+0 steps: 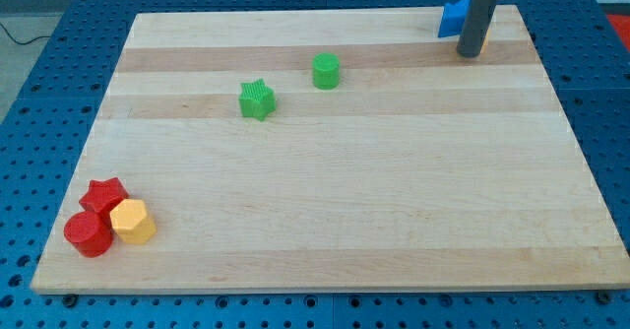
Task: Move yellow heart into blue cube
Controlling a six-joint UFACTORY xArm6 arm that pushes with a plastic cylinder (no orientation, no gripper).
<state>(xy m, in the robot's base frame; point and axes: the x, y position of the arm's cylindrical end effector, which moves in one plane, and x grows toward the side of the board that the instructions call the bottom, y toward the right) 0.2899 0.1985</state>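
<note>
The blue cube (452, 19) sits at the top right of the wooden board (335, 191), its right part hidden behind my rod. My tip (471, 54) rests on the board just below and to the right of the cube. A thin yellow sliver (484, 45) shows at the rod's right edge near the tip. It may be the yellow heart, but its shape is hidden by the rod.
A green star (257, 99) and a green cylinder (326, 71) lie at the upper middle. A red star (104, 195), a red cylinder (89, 234) and a yellow hexagonal block (133, 222) cluster at the bottom left corner.
</note>
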